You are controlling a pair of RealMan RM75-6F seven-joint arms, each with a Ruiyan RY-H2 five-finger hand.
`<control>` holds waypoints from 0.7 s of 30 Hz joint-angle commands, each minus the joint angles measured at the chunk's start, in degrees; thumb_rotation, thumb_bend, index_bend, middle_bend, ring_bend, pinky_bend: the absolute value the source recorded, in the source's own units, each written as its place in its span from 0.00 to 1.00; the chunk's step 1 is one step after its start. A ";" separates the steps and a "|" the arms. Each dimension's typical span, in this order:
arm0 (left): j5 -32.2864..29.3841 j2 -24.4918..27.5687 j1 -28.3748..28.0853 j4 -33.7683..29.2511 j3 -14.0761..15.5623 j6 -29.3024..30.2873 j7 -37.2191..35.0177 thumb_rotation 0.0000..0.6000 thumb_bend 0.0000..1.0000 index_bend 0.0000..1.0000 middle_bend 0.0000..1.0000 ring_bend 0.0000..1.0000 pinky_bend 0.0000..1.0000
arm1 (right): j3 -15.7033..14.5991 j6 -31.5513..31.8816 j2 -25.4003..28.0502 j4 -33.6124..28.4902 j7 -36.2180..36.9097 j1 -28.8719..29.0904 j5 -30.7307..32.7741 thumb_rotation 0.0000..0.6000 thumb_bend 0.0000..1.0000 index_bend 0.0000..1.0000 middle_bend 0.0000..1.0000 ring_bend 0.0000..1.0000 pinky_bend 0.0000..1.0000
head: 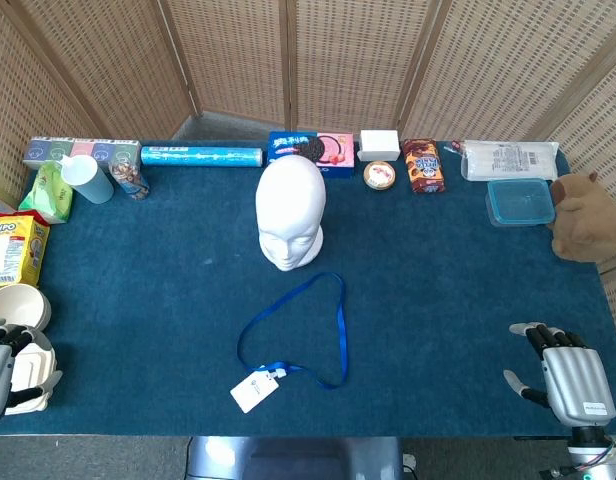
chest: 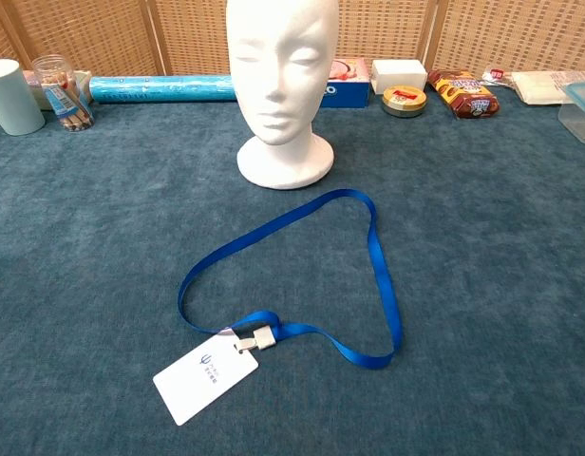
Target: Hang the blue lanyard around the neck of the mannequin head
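A white mannequin head [head: 290, 212] stands upright mid-table, facing me; the chest view shows the mannequin head [chest: 281, 85] from the front. The blue lanyard [head: 340, 320] lies flat in an open loop on the cloth just in front of it, with a white badge card [head: 254, 390] at its near end. In the chest view the lanyard [chest: 380, 271] and its card [chest: 204, 377] lie untouched. My left hand [head: 13, 368] hovers at the near left corner, fingers apart, holding nothing. My right hand [head: 566, 372] hovers at the near right corner, fingers spread and empty.
Snack boxes, a blue roll [head: 201, 156], a white cup [head: 88, 180], a tin [head: 379, 175] and packets line the far edge. A blue-lidded box [head: 520, 201] and a brown plush toy [head: 588, 215] sit at the right. A yellow box [head: 13, 250] and a bowl [head: 16, 303] stand at the left.
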 commanded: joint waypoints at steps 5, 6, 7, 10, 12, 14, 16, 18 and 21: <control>-0.53 -0.09 -0.35 0.30 -0.17 -0.70 0.18 0.99 0.18 0.49 0.41 0.30 0.17 | 0.01 -0.29 -0.02 -0.39 -0.04 0.08 0.41 0.91 0.25 0.32 0.37 0.39 0.37; -0.52 -0.11 -0.40 0.28 -0.08 -0.93 0.15 0.99 0.18 0.49 0.41 0.30 0.17 | -0.05 -0.42 0.04 -0.39 0.05 0.09 0.49 0.91 0.25 0.32 0.37 0.39 0.36; -0.47 -0.12 -0.41 0.27 -0.04 -0.98 0.14 0.99 0.18 0.49 0.41 0.30 0.17 | -0.08 -0.51 0.02 -0.35 0.09 0.12 0.53 0.91 0.25 0.32 0.37 0.39 0.36; -0.18 -0.29 -0.17 0.20 -0.04 -0.45 -0.02 0.99 0.18 0.49 0.41 0.30 0.17 | -0.18 -0.64 0.15 -0.33 0.48 0.19 0.34 0.91 0.25 0.32 0.37 0.39 0.36; -0.09 -0.29 -0.07 0.21 -0.11 -0.18 -0.19 0.99 0.18 0.49 0.41 0.30 0.17 | -0.15 -0.44 0.13 -0.25 0.78 0.20 0.02 0.91 0.25 0.32 0.37 0.39 0.36; -0.10 -0.20 -0.11 0.26 -0.24 -0.09 -0.24 0.99 0.18 0.49 0.41 0.30 0.17 | -0.02 -0.34 0.09 -0.27 0.99 0.32 -0.23 0.91 0.25 0.32 0.37 0.39 0.36; -0.16 -0.17 -0.28 0.29 -0.48 -0.15 -0.28 0.98 0.18 0.49 0.41 0.30 0.17 | 0.19 -0.45 -0.03 -0.44 0.98 0.61 -0.40 0.91 0.25 0.32 0.37 0.39 0.37; -0.21 -0.15 -0.57 0.20 -0.73 -0.40 -0.51 0.99 0.18 0.49 0.41 0.30 0.17 | 0.47 -0.73 -0.18 -0.81 0.77 1.03 -0.51 0.91 0.25 0.32 0.37 0.39 0.37; -0.17 -0.05 -1.19 0.05 -1.11 -1.02 -0.66 0.99 0.18 0.49 0.41 0.30 0.17 | 1.21 -1.64 -0.76 -1.54 0.01 2.14 -0.53 0.91 0.25 0.32 0.38 0.40 0.38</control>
